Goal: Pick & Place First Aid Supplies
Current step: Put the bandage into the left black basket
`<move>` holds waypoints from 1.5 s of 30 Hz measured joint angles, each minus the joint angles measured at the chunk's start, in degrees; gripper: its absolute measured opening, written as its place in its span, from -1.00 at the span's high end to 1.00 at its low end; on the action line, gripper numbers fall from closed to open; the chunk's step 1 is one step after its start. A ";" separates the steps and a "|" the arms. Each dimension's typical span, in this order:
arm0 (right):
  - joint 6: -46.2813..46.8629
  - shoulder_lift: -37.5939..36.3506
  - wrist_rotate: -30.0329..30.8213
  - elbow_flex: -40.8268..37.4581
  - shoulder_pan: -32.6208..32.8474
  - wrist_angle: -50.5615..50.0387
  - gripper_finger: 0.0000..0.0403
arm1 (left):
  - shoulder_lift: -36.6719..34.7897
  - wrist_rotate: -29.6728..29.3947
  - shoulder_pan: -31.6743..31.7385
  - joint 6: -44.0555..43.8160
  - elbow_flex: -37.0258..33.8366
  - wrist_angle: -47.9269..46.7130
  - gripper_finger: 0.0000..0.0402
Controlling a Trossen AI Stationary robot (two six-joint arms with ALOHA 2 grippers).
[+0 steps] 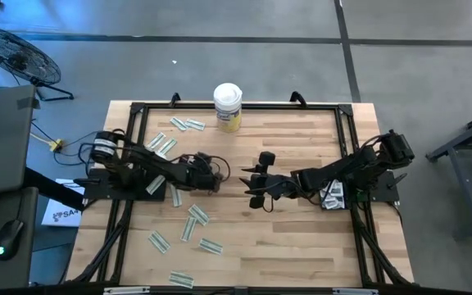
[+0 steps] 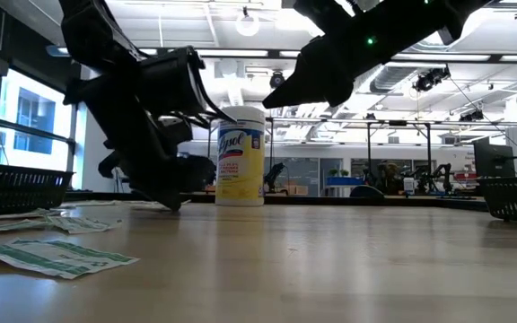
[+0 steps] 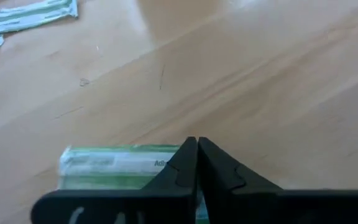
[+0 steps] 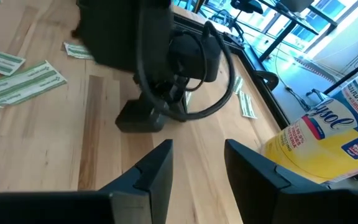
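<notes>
Several narrow green-white packets lie flat on the wooden table (image 1: 301,246): some at the far left (image 1: 164,146), more toward the near edge (image 1: 197,215). My left gripper (image 1: 211,176) is down at the table left of centre and shut on one packet (image 3: 117,165). My right gripper (image 1: 256,190) hovers open above the table's middle, its fingers pointing at the left gripper, with nothing between them (image 4: 197,162). My left gripper comes slanting down from the table's left side, its shut fingers (image 3: 173,177) lying over one end of the packet (image 3: 166,163). That end runs in under the seam between the two fingers, which hide the contact itself. The packet's free part lies flat on the table.
A white-lidded canister with a yellow label (image 1: 228,106) stands at the far edge, centre. Dark baskets show at the low view's left (image 2: 16,187) and right (image 2: 514,196). A black frame (image 1: 244,105) borders the table. Bare wood lies near and right of centre.
</notes>
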 joint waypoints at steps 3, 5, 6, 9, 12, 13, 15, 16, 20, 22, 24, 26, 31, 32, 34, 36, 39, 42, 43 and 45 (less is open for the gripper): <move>0.20 0.00 0.00 0.00 0.00 -0.70 0.32 | -3.97 2.74 -0.86 4.03 -0.34 -1.74 0.99; 0.22 0.00 -0.02 0.00 0.00 -1.25 0.32 | -8.02 3.87 -2.12 6.93 -0.27 -2.52 0.99; 0.46 0.00 -0.02 0.00 0.00 -1.47 0.32 | -10.11 3.90 -2.90 8.53 -0.11 -3.19 0.99; 1.48 0.00 -0.04 0.00 0.00 -2.21 0.32 | -16.87 4.87 -6.16 14.69 -0.21 -8.93 0.99; 1.54 0.00 -0.12 0.00 0.00 -2.66 0.32 | -24.94 8.64 -9.86 18.79 0.52 -18.56 1.00; 1.65 0.00 -0.17 0.00 0.00 -2.60 0.32 | -27.48 10.34 -11.24 19.70 1.01 -22.48 1.00; 1.66 0.00 -0.24 0.00 0.00 -2.38 0.32 | -31.76 13.84 -13.90 20.27 1.91 -30.30 1.00; 1.68 0.00 -0.41 0.00 0.00 -2.14 0.32 | -34.00 15.78 -15.21 20.24 2.41 -34.29 1.00; 1.70 0.00 -0.44 0.00 0.01 -1.35 0.32 | -41.18 23.35 -18.48 17.45 3.13 -45.85 1.00; 1.68 0.00 -0.48 0.00 0.02 -0.82 0.32 | -43.84 25.35 -19.24 14.68 3.11 -51.14 1.00; 1.66 0.00 -0.54 0.00 0.00 -0.26 0.32 | -45.62 26.67 -19.53 11.97 3.04 -55.97 1.00; 1.64 0.00 -1.13 0.00 0.00 -0.05 0.32 | -46.60 27.91 -19.44 11.67 2.23 -56.75 1.00; 1.57 0.02 -2.93 0.00 -0.02 0.02 0.32 | -46.77 31.99 -19.46 18.42 -3.26 -48.72 1.00; 1.57 0.02 -2.92 0.00 -0.02 0.02 0.32 | -46.66 33.29 -19.46 19.31 -4.67 -46.73 1.00; 1.55 0.02 -2.93 0.00 -0.02 0.02 0.32 | -46.24 34.73 -19.46 19.86 -6.73 -44.96 1.00; 1.55 0.02 -2.91 0.00 -0.02 0.01 0.32 | -45.74 34.62 -19.46 19.78 -7.66 -45.40 1.00; 1.55 0.02 -2.97 0.00 -0.02 0.02 0.32 | -45.44 34.10 -19.44 19.15 -8.27 -46.03 0.99; 1.53 0.02 -2.97 0.00 -0.02 0.05 0.32 | -45.48 34.09 -19.44 16.10 -8.27 -46.00 0.94; 1.54 0.02 -2.96 0.00 -0.02 0.06 0.32 | -45.48 34.31 -19.44 15.40 -8.27 -46.13 0.91; 1.55 0.02 -2.97 0.00 -0.02 0.06 0.32 | -45.50 35.50 -19.44 13.96 -8.27 -46.83 0.83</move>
